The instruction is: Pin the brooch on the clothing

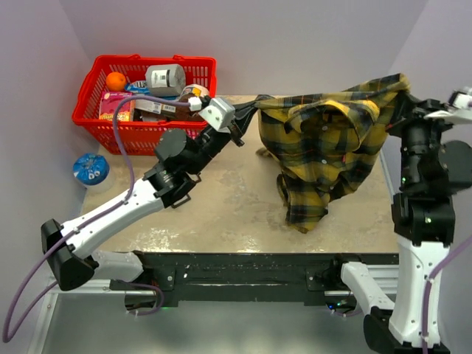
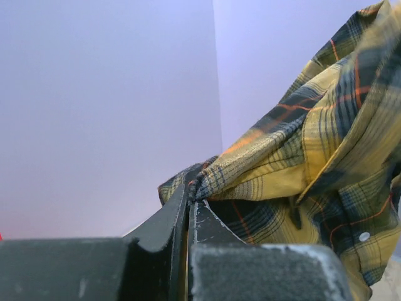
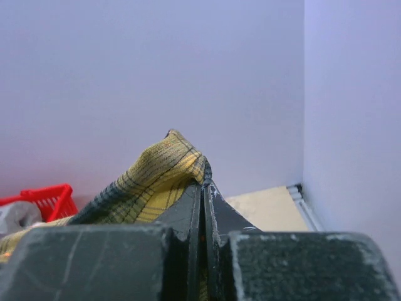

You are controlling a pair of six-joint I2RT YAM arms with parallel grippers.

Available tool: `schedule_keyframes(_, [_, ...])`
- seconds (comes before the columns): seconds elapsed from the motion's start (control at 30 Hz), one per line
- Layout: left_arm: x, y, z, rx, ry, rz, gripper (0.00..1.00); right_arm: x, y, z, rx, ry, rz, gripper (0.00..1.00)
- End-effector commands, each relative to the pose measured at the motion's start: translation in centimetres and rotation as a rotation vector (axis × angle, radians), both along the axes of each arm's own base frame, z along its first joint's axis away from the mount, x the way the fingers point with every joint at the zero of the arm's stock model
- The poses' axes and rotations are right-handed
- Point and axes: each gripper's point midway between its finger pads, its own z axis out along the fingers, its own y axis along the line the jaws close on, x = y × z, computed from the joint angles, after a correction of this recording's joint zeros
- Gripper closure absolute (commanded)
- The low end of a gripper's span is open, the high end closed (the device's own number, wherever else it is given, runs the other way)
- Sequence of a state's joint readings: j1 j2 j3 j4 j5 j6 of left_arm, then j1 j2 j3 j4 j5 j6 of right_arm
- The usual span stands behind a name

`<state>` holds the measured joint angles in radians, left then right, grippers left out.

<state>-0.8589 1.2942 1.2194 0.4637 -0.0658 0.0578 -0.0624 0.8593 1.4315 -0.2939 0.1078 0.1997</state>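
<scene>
Overhead, pale lavender walls [image 1: 243, 37] close in one beige, mottled table [image 1: 221, 214] on three sides, and the two arms are bolted to a dark rail along its near edge.

One shirt [image 1: 332, 140], yellow-and-dark plaid with thin orange lines, is the largest thing on the table. It hangs stretched over the far right part of the surface, held up at two points. Its lower folds sag down and rest on the table near the middle right.

Of the two grippers, the left gripper [image 1: 249, 116] reaches in from the left. In its wrist view the jaws are pressed together on a bunched corner of the cloth [image 2: 190, 194]. The right gripper [image 1: 408, 94] stands at the far right edge. Its wrist view shows its jaws clamped on another fold of the fabric [image 3: 203, 185], which rises above the fingertips.

One red plastic basket [image 1: 133, 136] sits at the far left corner of the table, just behind the left gripper. It holds one orange [image 1: 116, 81], one grey roll [image 1: 165, 77] and several printed packets [image 1: 118, 109]; I cannot tell their exact number.

One round blue-topped container stands at the table's left edge, near the basket.

Smallest of all, one white button [image 2: 364, 236] shows on the shirt front in the left wrist view.
</scene>
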Motion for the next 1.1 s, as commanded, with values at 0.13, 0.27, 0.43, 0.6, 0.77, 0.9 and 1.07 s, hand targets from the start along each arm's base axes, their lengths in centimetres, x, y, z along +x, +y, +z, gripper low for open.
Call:
schedule_keyframes(0.13, [-6.8,4.2,13.1,-0.118,-0.237,0.046,1.00,-8.1,-2.6,8.0,-0.013,-0.243,-0.173,1.00])
schedule_keyframes(0.27, [-9.7,4.5,17.3,-0.157,-0.301,0.008,1.00,-11.5,-2.3,11.3,-0.012,-0.343,-0.169,1.00])
schedule_keyframes(0.43, [-12.4,4.7,21.7,-0.178,-0.368,-0.024,1.00,-15.3,-2.0,15.6,-0.028,-0.459,-0.173,1.00])
schedule_keyframes(0.6, [-13.6,5.7,25.0,-0.203,-0.410,-0.019,1.00,-17.1,-2.1,18.0,-0.039,-0.525,-0.189,1.00])
schedule_keyframes(0.77, [-12.6,5.1,24.2,-0.179,-0.397,0.016,1.00,-14.8,-2.4,17.2,-0.026,-0.484,-0.194,1.00])
schedule_keyframes(0.9, [-9.6,4.2,21.6,-0.133,-0.339,0.137,1.00,-10.9,-2.5,14.9,-0.014,-0.425,-0.183,1.00])
schedule_keyframes(1.07, [-0.1,3.6,16.4,-0.070,-0.184,0.145,1.00,-3.4,-3.2,9.9,0.008,-0.284,-0.187,1.00])
